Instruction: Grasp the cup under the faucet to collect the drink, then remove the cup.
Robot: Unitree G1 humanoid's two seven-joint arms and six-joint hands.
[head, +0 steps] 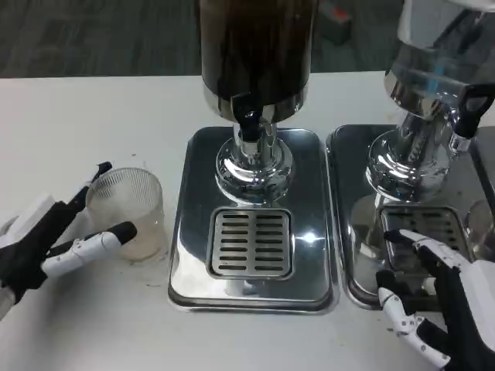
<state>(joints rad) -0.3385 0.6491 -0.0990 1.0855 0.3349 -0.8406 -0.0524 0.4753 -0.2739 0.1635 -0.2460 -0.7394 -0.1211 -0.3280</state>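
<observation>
Leftmost, the left hand (46, 247) reaches toward the clear ribbed cup (128, 211), one finger behind it and another in front against its wall, though a firm grip cannot be told; the cup stands on the white table (85, 116) just left of the steel drip tray (251, 224), not under the black faucet (247, 124) of the dark drink dispenser (255, 54). Further right, the right hand (445, 297) rests with fingers spread, holding nothing, over the front edge of the second dispenser's tray (356, 232).
</observation>
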